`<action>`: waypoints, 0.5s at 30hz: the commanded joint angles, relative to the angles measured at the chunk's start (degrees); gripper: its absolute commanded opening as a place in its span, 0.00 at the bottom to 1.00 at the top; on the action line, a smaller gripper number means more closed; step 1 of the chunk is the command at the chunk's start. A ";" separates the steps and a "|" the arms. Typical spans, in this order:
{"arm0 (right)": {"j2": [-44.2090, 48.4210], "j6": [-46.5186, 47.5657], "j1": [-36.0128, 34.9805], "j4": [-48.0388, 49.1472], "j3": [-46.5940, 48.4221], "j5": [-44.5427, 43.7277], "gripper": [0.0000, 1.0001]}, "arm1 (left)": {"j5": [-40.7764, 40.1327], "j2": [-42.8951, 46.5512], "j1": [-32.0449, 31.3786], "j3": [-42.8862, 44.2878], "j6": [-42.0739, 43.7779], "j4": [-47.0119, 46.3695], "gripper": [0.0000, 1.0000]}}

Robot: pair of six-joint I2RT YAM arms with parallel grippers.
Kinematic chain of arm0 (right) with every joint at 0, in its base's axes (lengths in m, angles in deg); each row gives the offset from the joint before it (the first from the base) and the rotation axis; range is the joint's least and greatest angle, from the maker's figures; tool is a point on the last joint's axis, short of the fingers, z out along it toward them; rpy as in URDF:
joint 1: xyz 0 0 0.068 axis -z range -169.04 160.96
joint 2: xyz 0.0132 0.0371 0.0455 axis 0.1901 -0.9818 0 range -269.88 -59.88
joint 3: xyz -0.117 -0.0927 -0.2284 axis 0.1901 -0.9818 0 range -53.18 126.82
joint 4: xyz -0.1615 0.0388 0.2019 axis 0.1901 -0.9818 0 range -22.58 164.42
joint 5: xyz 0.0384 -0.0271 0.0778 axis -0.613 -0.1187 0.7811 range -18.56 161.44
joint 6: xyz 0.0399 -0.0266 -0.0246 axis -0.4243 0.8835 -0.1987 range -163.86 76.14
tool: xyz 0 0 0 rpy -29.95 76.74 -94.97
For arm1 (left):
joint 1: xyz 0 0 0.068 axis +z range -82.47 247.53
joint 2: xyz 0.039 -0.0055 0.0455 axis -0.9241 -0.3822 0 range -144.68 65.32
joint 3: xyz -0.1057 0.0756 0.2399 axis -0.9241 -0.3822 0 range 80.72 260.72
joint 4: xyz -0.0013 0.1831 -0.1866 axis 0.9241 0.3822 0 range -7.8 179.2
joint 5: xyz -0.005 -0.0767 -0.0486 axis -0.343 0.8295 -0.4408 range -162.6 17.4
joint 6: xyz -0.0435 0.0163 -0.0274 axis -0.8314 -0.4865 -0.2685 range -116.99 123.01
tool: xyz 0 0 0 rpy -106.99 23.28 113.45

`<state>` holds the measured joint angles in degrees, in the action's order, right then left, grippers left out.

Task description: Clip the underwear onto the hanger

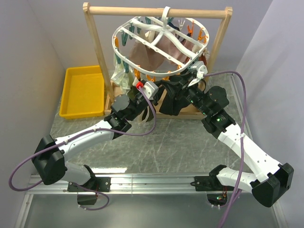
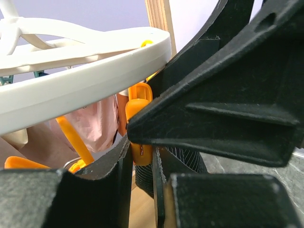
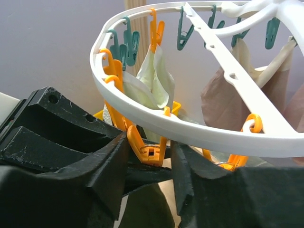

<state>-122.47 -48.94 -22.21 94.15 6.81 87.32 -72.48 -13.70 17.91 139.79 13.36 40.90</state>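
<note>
Underwear (image 1: 169,100): dark, hanging under the near rim of the hanger (image 2: 71,88), between both grippers; whether it is clipped cannot be told.
Left gripper (image 2: 141,156): clamped on an orange clip (image 2: 138,107).
Right gripper (image 3: 149,159): jaws apart, straddling the same orange clip (image 3: 145,152).
Handling: probably light, limp and prone to sag. Best pinched at the waistband edge, close beside a clip mouth.

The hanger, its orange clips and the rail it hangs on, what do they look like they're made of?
Hanger: probably moulded plastic, white, smooth with a slight sheen and rounded edges. Orange clip: likely plastic too, glossy and evenly coloured. Rail: looks like bare wood, pale tan and matt.
</note>
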 commanded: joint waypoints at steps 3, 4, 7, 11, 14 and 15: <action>1.06 -0.54 -0.58 4.71 1.10 -3.75 0.31 | 1.20 -0.17 -0.38 1.93 0.28 -0.19 0.01; 1.15 -0.54 -0.67 4.88 0.92 -3.84 0.25 | 1.46 -0.08 -0.38 1.93 0.11 -0.01 0.04; 1.24 -0.10 -0.67 5.06 0.83 -3.57 0.11 | 1.55 0.36 -0.38 1.93 0.11 1.30 0.18; 1.24 0.25 -0.58 4.62 0.75 -3.22 0.00 | 1.64 1.94 -0.38 1.23 0.55 3.85 0.34; 1.33 0.42 -0.67 4.01 0.92 -3.05 0.00 | 2.51 4.66 -0.38 0.26 0.81 7.18 0.45; 1.33 0.51 -0.58 3.92 0.92 -3.05 0.00 | 3.04 5.54 -0.38 0.17 0.99 9.98 0.49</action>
<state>-122.45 -48.88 -22.54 94.89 6.79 84.74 -71.80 -12.41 17.80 139.83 13.97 45.95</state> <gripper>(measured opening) 0.070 0.448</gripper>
